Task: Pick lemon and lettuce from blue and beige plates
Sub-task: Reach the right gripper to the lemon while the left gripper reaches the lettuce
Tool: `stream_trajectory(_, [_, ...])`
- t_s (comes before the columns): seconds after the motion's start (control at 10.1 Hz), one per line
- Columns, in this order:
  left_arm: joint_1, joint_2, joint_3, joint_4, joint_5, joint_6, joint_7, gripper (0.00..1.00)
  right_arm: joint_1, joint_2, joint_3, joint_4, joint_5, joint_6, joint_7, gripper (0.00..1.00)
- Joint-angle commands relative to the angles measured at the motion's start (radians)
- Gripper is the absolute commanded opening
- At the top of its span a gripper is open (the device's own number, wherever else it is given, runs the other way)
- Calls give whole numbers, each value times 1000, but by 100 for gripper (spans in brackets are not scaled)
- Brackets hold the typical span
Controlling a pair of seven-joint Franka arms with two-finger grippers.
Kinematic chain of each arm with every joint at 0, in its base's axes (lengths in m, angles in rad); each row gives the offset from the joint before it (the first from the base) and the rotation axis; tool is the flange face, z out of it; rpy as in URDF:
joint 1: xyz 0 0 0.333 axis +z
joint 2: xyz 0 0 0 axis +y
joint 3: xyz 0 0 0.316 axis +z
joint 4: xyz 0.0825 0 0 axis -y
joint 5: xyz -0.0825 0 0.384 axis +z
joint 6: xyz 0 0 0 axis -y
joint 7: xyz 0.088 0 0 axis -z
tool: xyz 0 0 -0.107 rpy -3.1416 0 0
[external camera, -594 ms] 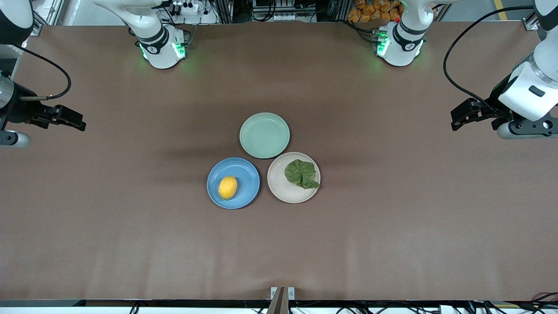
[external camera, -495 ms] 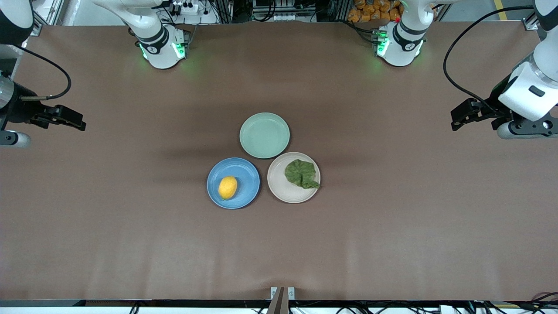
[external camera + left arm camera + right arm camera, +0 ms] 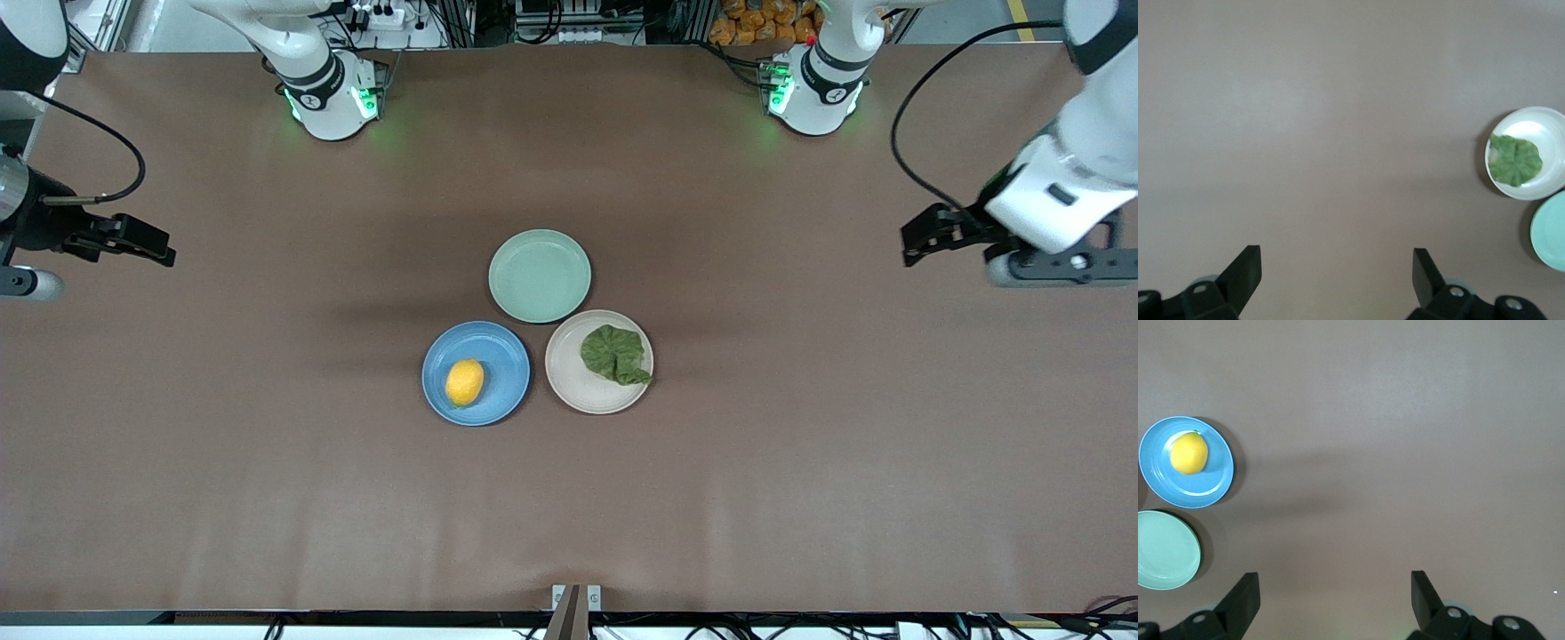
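A yellow lemon (image 3: 465,382) lies on the blue plate (image 3: 503,391) at the table's middle. A green lettuce leaf (image 3: 614,355) lies on the beige plate (image 3: 576,388) beside it, toward the left arm's end. My left gripper (image 3: 916,246) is open and empty over bare table at the left arm's end; its wrist view shows the lettuce (image 3: 1515,159) and the beige plate (image 3: 1550,120). My right gripper (image 3: 158,253) is open and empty over bare table at the right arm's end; its wrist view shows the lemon (image 3: 1189,453) on the blue plate (image 3: 1211,483).
An empty pale green plate (image 3: 540,275) sits just farther from the front camera, close to both other plates. It shows in the left wrist view (image 3: 1550,232) and the right wrist view (image 3: 1165,550). Brown table surface (image 3: 800,462) surrounds the plates.
My left gripper has shifted a little toward the table's middle. The right arm, the plates, the lemon and the lettuce have not moved.
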Motion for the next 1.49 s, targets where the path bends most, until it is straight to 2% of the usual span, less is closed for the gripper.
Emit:
stream_trajectory(0.0, [-88, 80, -10, 9, 7, 81, -24, 100, -8, 25, 17, 1, 73, 44, 12, 100])
stream_trajectory(0.3, [-264, 220, -10, 9, 8, 216, -372, 100, 106, 123, 30, 1, 89, 193, 280, 100])
stream_trajectory(0.59, [-421, 398, -5, 12, 11, 447, -601, 100, 197, 302, 31, 9, 95, 380, 553, 100])
stream_trajectory(0.79, [-490, 494, 2, 12, 106, 567, -639, 100, 261, 466, 45, 73, 92, 506, 762, 100])
stream_trajectory(0.89, [-513, 551, 2, 13, 161, 622, -642, 100, 294, 534, 47, 78, 85, 552, 817, 100])
stream_trajectory(0.99, [-530, 596, 5, 13, 169, 685, -640, 100, 323, 580, 47, 78, 85, 627, 877, 100])
stream_trajectory(1.19, [-530, 641, 7, 13, 189, 745, -621, 100, 361, 619, 47, 76, 69, 651, 902, 100])
stream_trajectory(1.39, [-530, 687, 7, 31, 256, 775, -604, 100, 393, 654, 48, 75, 16, 652, 901, 100])
